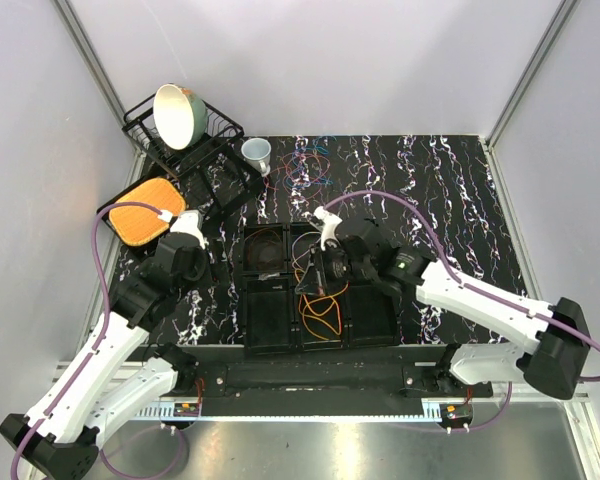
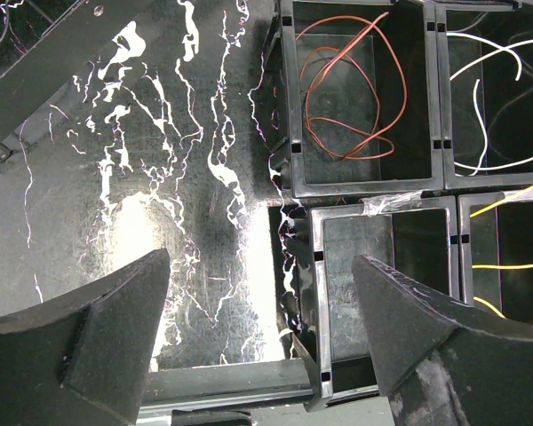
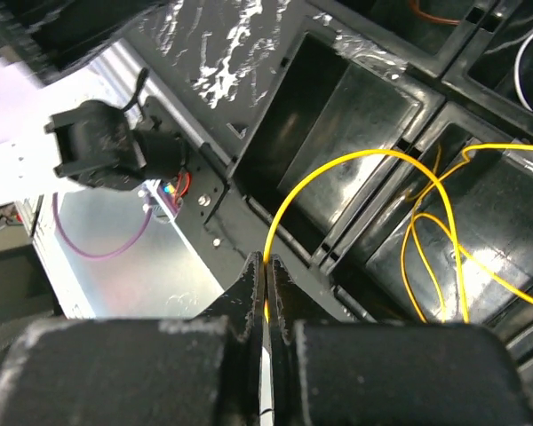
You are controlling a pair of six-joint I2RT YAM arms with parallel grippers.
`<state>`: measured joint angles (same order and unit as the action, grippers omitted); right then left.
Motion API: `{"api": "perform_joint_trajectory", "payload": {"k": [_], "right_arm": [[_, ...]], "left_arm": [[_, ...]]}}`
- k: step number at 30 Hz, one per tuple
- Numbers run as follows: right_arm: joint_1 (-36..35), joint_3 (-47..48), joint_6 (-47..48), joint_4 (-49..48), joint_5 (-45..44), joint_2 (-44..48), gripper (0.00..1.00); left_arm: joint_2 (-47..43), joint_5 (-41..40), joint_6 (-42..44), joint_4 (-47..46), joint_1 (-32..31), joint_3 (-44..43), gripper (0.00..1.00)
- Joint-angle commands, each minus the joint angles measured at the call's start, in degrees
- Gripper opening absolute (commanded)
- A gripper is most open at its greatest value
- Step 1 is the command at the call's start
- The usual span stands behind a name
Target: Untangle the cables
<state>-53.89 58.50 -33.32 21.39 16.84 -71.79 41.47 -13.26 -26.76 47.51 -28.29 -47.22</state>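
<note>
Overhead, a black tray (image 1: 270, 318) of six open compartments sits at the middle of the table, and I describe everything relative to it. My right gripper (image 3: 266, 264) hangs above the tray's middle column, fingers pressed together and pinching a thin yellow cable (image 3: 355, 158). The cable arches up from the pinch, crosses a divider wall and drops in loose loops into the neighbouring compartment. My left gripper (image 2: 259, 266) hovers just off the tray's left side, fingers spread wide and holding nothing. An orange cable (image 2: 338, 89) lies coiled in the tray's far-left compartment and a white cable (image 2: 480, 106) in the one beside it. An unsorted tangle (image 1: 305, 165) of coloured wires lies beyond the tray's far edge. I judge the main risk to be the yellow loops catching on the divider if I pull, dragging the tray or springing into the wrong compartment. The wire is hair-thin, so it could also slip from the pinch.
</note>
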Motion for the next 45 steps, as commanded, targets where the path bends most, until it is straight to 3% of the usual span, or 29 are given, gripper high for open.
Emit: {"api": "perform_joint_trajectory", "payload": {"k": [1, 15, 21, 22, 23, 24, 27, 34, 40, 45], "right_arm": [[-0.34, -1.72, -1.57, -3.9, -3.3, -3.18, 0.0], [-0.34, -5.77, -2.01, -3.55, -14.02, -13.37, 0.0], [-0.34, -1.99, -0.52, -3.81, -10.78, -20.93, 0.0], [-0.43, -1.81, -0.17, -3.9, -10.43, -20.41, 0.05], [-0.52, -1.9, 0.27, -3.9, -10.69, -19.63, 0.21], [-0.52, -1.9, 0.54, -3.98, -10.86, -18.66, 0.31], [-0.52, -1.11, 2.2, -2.68, -11.13, -14.71, 0.45], [-0.52, 4.33, 7.65, 5.67, -11.39, -8.99, 0.51], [-0.25, 9.7, 9.85, 14.03, -26.91, -9.42, 0.53], [4.3, 8.48, 5.56, 16.84, -29.5, -10.92, 0.53]], "left_arm": [[-0.52, 0.86, 0.57, -2.24, 0.26, -0.94, 0.86], [0.01, 1.48, 0.75, -2.51, 0.34, -0.86, 0.86], [0.1, 1.48, 0.92, -2.59, 0.35, -0.94, 0.86], [0.19, 1.48, 0.84, -2.59, 0.34, -0.94, 0.86], [0.1, 1.48, 0.84, -2.59, 0.34, -0.94, 0.86], [0.1, 1.48, 0.84, -2.59, 0.43, -1.03, 0.86], [0.1, 1.57, 0.92, -2.59, 0.43, -0.94, 0.86], [0.54, 1.92, 1.01, -2.59, 1.13, -1.03, 0.86], [0.71, 2.18, 1.1, -2.77, 1.49, -0.94, 0.86], [0.8, 2.18, 1.19, -2.77, 1.58, -0.94, 0.86]]}}
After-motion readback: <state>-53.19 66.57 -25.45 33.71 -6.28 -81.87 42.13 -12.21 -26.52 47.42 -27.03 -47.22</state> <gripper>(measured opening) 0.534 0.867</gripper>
